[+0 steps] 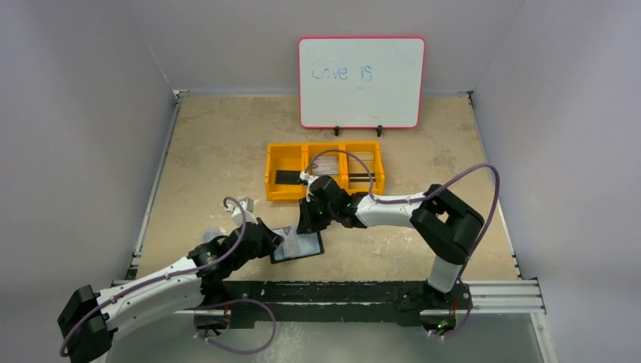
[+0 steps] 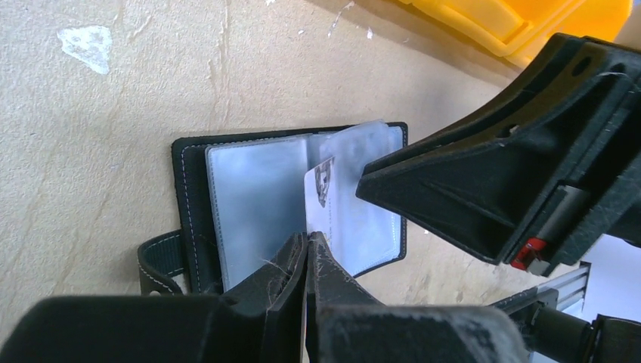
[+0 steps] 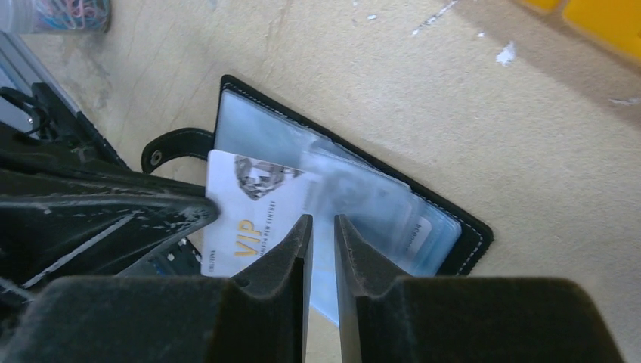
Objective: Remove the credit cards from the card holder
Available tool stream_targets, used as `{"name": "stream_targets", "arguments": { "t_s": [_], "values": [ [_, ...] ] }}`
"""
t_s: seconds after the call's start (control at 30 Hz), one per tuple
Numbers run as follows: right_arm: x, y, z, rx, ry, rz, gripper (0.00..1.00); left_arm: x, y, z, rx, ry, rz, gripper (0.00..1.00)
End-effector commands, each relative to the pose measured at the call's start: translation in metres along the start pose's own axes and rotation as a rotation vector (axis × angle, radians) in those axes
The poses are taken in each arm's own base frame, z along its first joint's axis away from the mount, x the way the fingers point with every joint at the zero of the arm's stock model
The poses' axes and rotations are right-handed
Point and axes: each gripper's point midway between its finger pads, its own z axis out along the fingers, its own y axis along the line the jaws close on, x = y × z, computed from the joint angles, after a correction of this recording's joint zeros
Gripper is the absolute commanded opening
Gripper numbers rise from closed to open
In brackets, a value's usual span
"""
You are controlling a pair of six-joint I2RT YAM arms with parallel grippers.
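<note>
Currently the left gripper (image 2: 306, 249) is pinching shut on a stiff, slick white VIP card (image 3: 249, 219) half out of the open card holder (image 3: 461, 227) lying on the table. Right gripper (image 3: 321, 234) is nearly shut, apparently pinching a clear sleeve. Grip the card's exposed edge; the floppy sleeves won't resist.

1 wallet (image 3: 453, 227), 1 card (image 3: 242, 219) visible

Setting: a robot test cell in a lab. Plain grey walls (image 1: 83, 113) box in a tan table (image 1: 219, 144), with an aluminium rail (image 1: 499, 291) at its near edge. A whiteboard (image 1: 361, 82) with handwritten marker text stands propped at the back, behind a yellow three-compartment tray (image 1: 281, 162).
</note>
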Motion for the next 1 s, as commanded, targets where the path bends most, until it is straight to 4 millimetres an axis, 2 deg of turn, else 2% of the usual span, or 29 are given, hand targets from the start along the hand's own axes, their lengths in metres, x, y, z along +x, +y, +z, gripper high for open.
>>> {"name": "stream_targets", "arguments": {
  "t_s": [0.0, 0.1, 0.23, 0.4, 0.57, 0.73, 0.83, 0.87, 0.97],
  "values": [
    [-0.009, 0.025, -0.001, -0.105, -0.014, -0.055, 0.18, -0.004, -0.014, 0.004, 0.052, -0.017, -0.002, 0.0],
    [0.004, 0.017, 0.007, -0.083, 0.034, -0.053, 0.17, -0.004, -0.015, 0.004, 0.057, -0.02, -0.009, 0.0],
    [0.008, 0.011, 0.016, -0.049, 0.059, -0.027, 0.16, -0.004, -0.019, 0.004, 0.088, -0.021, -0.023, 0.0],
    [0.014, 0.005, 0.018, -0.031, 0.071, -0.006, 0.15, 0.002, -0.023, 0.007, 0.121, -0.003, -0.047, 0.0],
    [0.014, 0.006, 0.017, -0.031, 0.072, 0.003, 0.15, 0.008, -0.023, 0.01, 0.128, 0.021, -0.051, 0.08],
    [0.014, 0.006, 0.017, -0.031, 0.072, 0.008, 0.15, 0.01, -0.028, 0.011, 0.146, 0.032, -0.05, 0.1],
    [0.022, 0.0, 0.016, -0.018, 0.088, 0.013, 0.15, 0.01, -0.024, 0.012, 0.131, 0.026, -0.05, 0.03],
    [0.021, 0.001, 0.015, -0.024, 0.084, 0.009, 0.15, 0.009, -0.023, 0.013, 0.126, 0.022, -0.05, 0.0],
    [0.013, 0.014, 0.003, -0.062, 0.063, 0.002, 0.17, 0.005, -0.019, 0.012, 0.101, 0.006, -0.05, 0.0]
  ]
}}
